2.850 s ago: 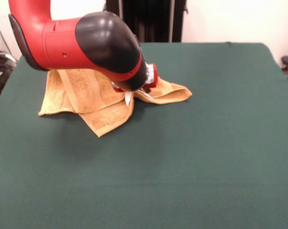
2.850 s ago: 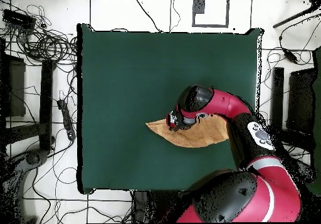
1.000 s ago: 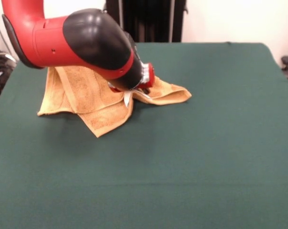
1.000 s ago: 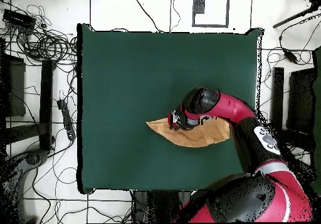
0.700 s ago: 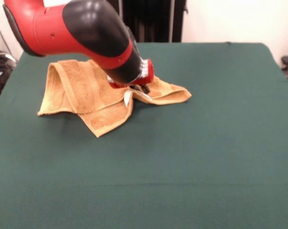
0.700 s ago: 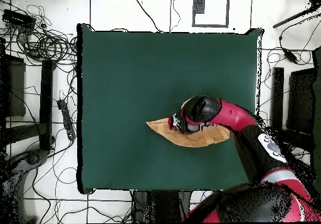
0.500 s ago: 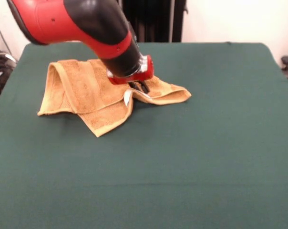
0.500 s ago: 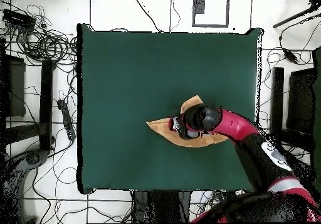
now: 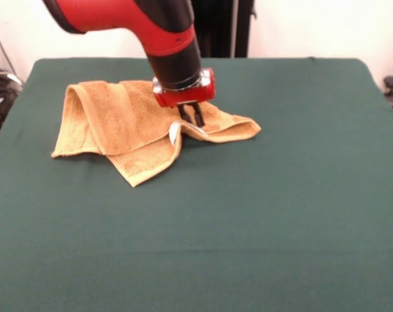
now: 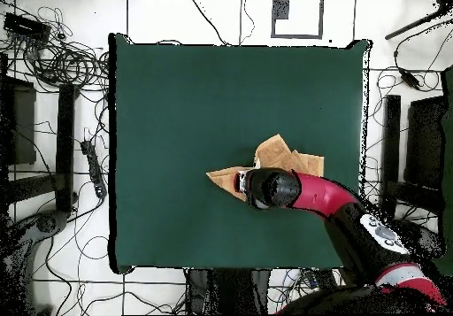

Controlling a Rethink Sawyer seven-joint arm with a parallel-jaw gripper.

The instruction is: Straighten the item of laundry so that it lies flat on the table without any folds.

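The mustard-yellow towel lies crumpled on the green table, left of centre toward the far side. Several layers are folded over each other, a pointed corner faces the near side, and a white tag shows by the middle fold. My gripper points straight down, with its tips at the towel's raised fold right of the tag. Its two dark fingers stand a little apart, holding nothing. In the overhead view the arm's wrist covers the gripper and part of the towel.
The table's green cloth stretches wide to the near side and right of the towel. A black stand rises behind the table's far edge. In the overhead view, cables and equipment lie on the floor around the table.
The arm has swung up from lying low over the towel to standing upright, uncovering the towel's left part. The gripper tips stay at the same fold. The towel has not moved.
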